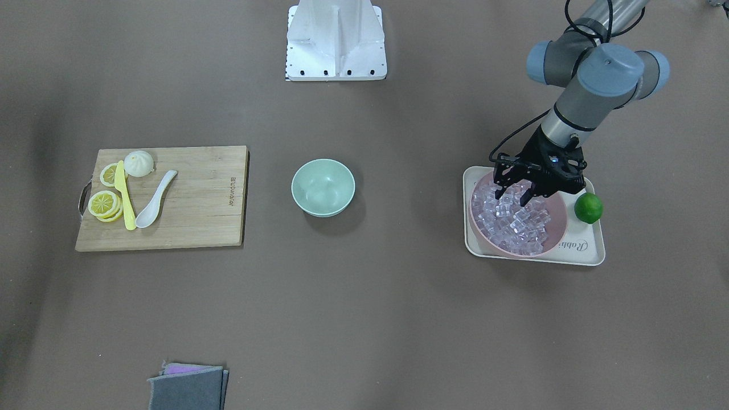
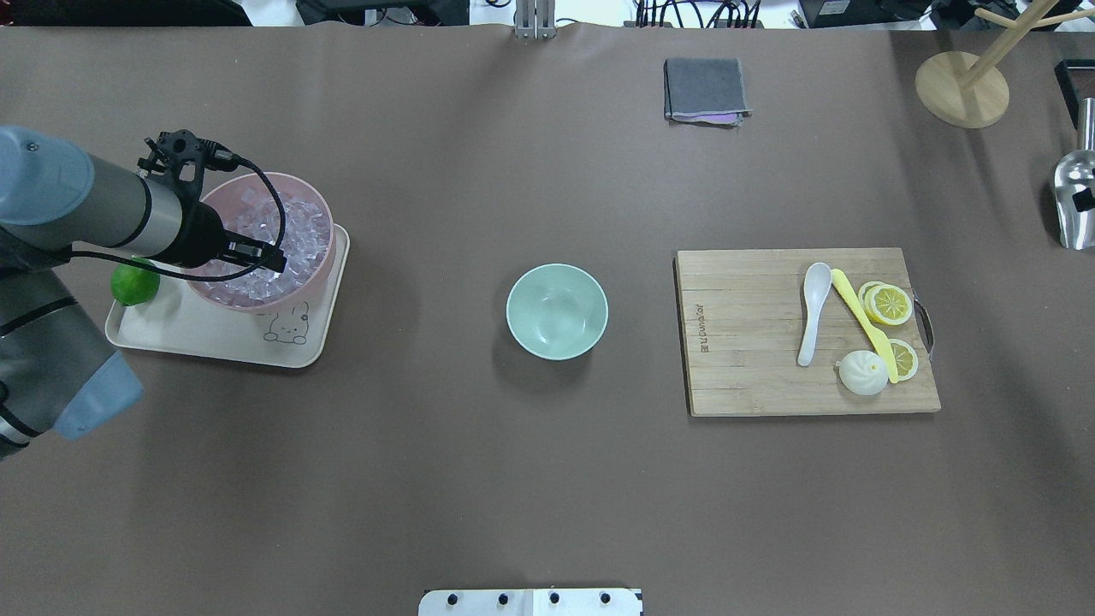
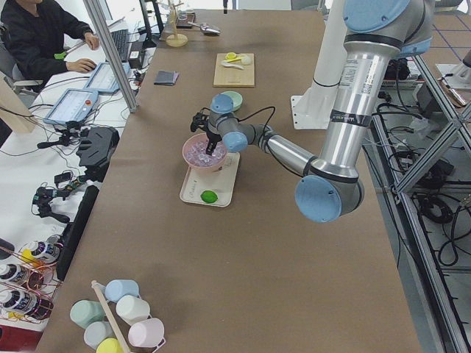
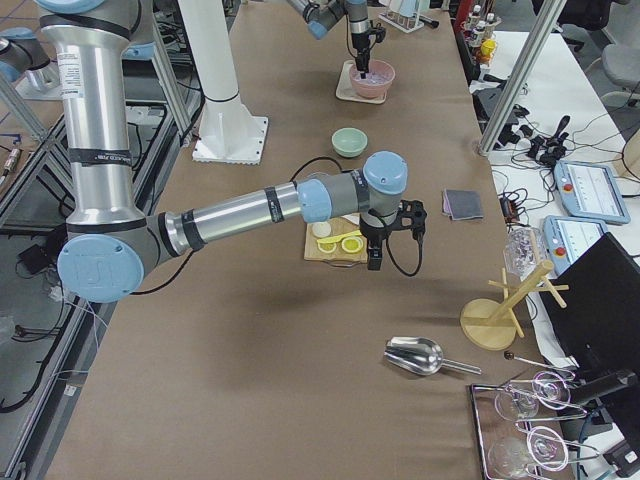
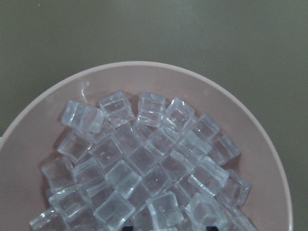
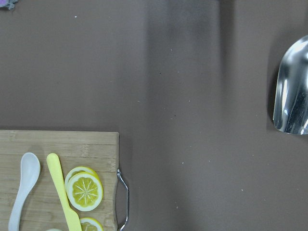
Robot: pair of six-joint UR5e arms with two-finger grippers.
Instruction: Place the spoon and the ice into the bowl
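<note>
Ice [image 5: 144, 159] fills the left wrist view from close up: clear cubes heaped in a pink bowl [image 5: 144, 72], with nothing yet singled out. That pink bowl stands on a cream tray [image 1: 586, 250] well off to the robot's left of the mint bowl [image 1: 323, 187], with a lime [image 1: 588, 208] on the tray's far side from the mint bowl. The left gripper [image 1: 512, 196] hangs over the heap with its jaws spread. Whether the tips already touch a cube is hard to judge from the front view, so I take it as just above.

The mint bowl is empty. On its other side, to the robot's right and well apart, the spoon [image 1: 155, 200] lies on a cutting board [image 1: 193, 210], just beside a yellow knife [image 1: 124, 196]. The right gripper [image 4: 375, 262] hovers past the board's end farthest from the mint bowl. I cannot tell how its jaws stand.

The step in hand looks like picking one cube. To do it well, the jaws should straddle a single cube on top of the heap, square to two flat faces, and press together gently, since a smooth cube may squirt out. Then lift straight up before swinging toward the mint bowl.
</note>
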